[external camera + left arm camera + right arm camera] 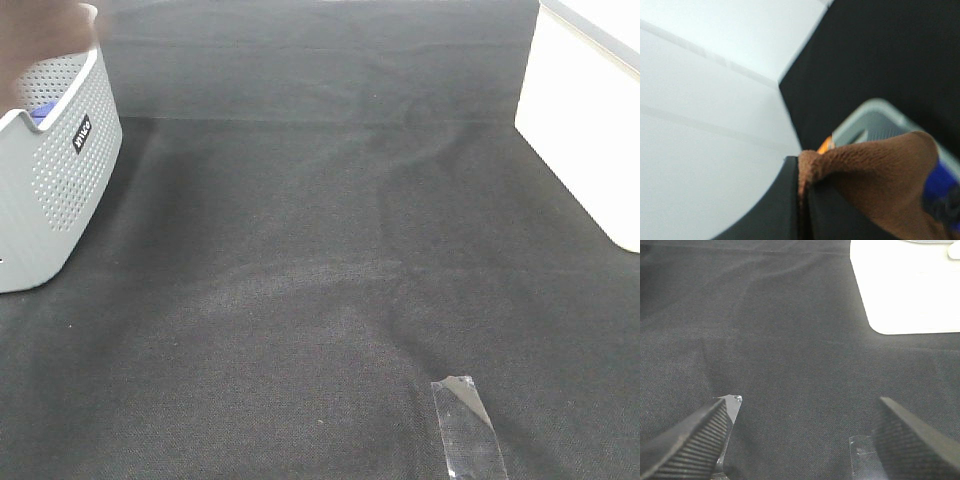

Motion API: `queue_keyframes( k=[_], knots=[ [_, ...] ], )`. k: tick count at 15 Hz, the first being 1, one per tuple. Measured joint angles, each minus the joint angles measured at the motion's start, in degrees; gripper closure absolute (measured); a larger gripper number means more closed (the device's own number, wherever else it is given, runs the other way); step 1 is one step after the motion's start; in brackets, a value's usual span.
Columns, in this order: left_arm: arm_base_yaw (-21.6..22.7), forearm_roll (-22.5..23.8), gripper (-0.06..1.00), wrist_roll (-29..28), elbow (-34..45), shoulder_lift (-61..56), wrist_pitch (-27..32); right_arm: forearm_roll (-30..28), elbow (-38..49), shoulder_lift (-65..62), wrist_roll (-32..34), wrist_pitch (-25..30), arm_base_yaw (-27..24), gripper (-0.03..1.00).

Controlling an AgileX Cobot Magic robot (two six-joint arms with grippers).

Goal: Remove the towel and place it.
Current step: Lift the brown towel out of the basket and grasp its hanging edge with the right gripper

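Observation:
The brown towel (pixel 40 25) shows as a dark brown mass at the far left corner, above the grey perforated basket (pixel 55 170). In the left wrist view my left gripper (pixel 804 177) is shut on a fold of the towel (pixel 875 175) and holds it over the basket's rim (pixel 875 107). The left gripper itself is out of the high view. My right gripper (pixel 800 440) is open and empty, well above the black table cloth (pixel 790 340). It does not show in the high view.
A white box (pixel 590 120) stands at the right edge; it also shows in the right wrist view (pixel 905 285). A strip of clear tape (pixel 465 425) lies on the cloth near the front. Something blue (pixel 40 112) lies in the basket.

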Motion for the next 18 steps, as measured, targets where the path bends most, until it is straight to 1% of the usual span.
queue_keyframes(
  k=[2,3,4,5,6,7,8,9,11,12,13,15,16,17,18],
  knots=[
    [-8.9,-0.1,0.94,3.1,0.0,-3.4,-0.3,0.0,0.0,0.0,0.0,0.0,0.0,0.20],
    [-13.5,-0.1,0.94,6.2,-0.1,-4.3,0.7,0.5,0.0,0.0,0.0,-0.1,0.0,0.20],
    [-18.2,0.1,0.94,10.5,-0.1,-5.0,4.1,2.9,-0.5,1.3,-0.8,-1.8,0.0,0.20],
    [-20.5,0.9,0.94,12.7,-0.1,-5.0,6.9,6.2,-0.6,3.0,-3.4,-5.2,0.0,0.20],
    [-21.5,1.4,0.94,13.3,-0.1,-5.0,8.1,8.5,-0.6,4.3,-5.6,-7.4,0.0,0.20],
    [-23.7,2.4,0.94,14.2,-0.1,-5.0,9.7,13.5,-0.6,7.4,-11.1,-11.7,0.0,0.20],
    [-25.5,2.9,0.94,14.3,-0.1,-5.0,10.1,18.3,-0.6,11.5,-18.0,-15.8,0.0,0.20],
    [-27.0,2.9,0.94,14.4,-0.1,-5.0,10.1,24.4,-0.6,15.9,-26.7,-19.0,0.0,0.20],
    [-29.8,3.1,0.94,14.6,-0.1,-5.0,10.2,38.0,-0.6,26.0,-46.9,-21.7,0.0,0.20],
    [-30.9,3.1,0.94,14.6,-0.1,-5.0,10.2,46.9,-0.6,32.0,-57.5,-21.9,0.0,0.20],
    [-32.6,3.1,0.94,14.6,-0.1,-5.0,10.2,59.5,-0.6,40.2,-74.3,-22.0,0.0,0.20],
    [-34.4,3.1,0.94,14.6,-0.1,-5.0,10.2,74.8,-0.6,49.8,-89.7,-21.8,0.0,0.14],
    [-35.3,3.1,0.94,14.6,-0.1,-5.0,10.2,80.0,-0.6,53.9,-96.4,-20.9,0.0,0.11],
    [-36.1,3.1,0.94,14.6,-0.1,-5.0,10.2,83.5,-0.6,57.2,-102.6,-18.9,0.0,0.10],
    [-36.9,3.1,0.94,14.6,-0.1,-5.0,10.2,86.1,-1.0,60.8,-107.4,-16.5,0.0,0.09]
  ],
)
